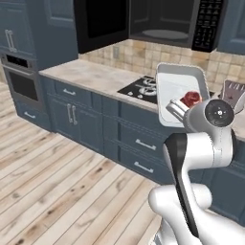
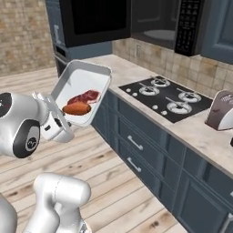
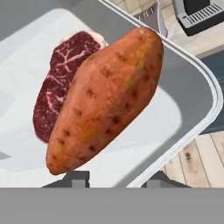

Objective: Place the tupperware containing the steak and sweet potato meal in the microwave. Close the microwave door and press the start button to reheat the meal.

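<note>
The gripper (image 2: 58, 119) grips the near rim of the tupperware (image 2: 84, 77), held tilted in the air before the counter (image 2: 195, 132). The steak (image 2: 84, 96) and sweet potato (image 2: 77, 108) lie inside, touching. Above the stove (image 2: 166, 98), the microwave (image 2: 157, 20) stands with its door (image 2: 93, 18) swung open to the left.

Pale stone counter (image 2: 191, 132) — black cooktop (image 2: 166, 98) set in it, grey-maroon slotted block just right of the cooktop.

1 tupperware (image 2: 82, 88), 1 steak (image 2: 85, 96), 1 sweet potato (image 2: 76, 108), 1 microwave (image 2: 150, 22).
</note>
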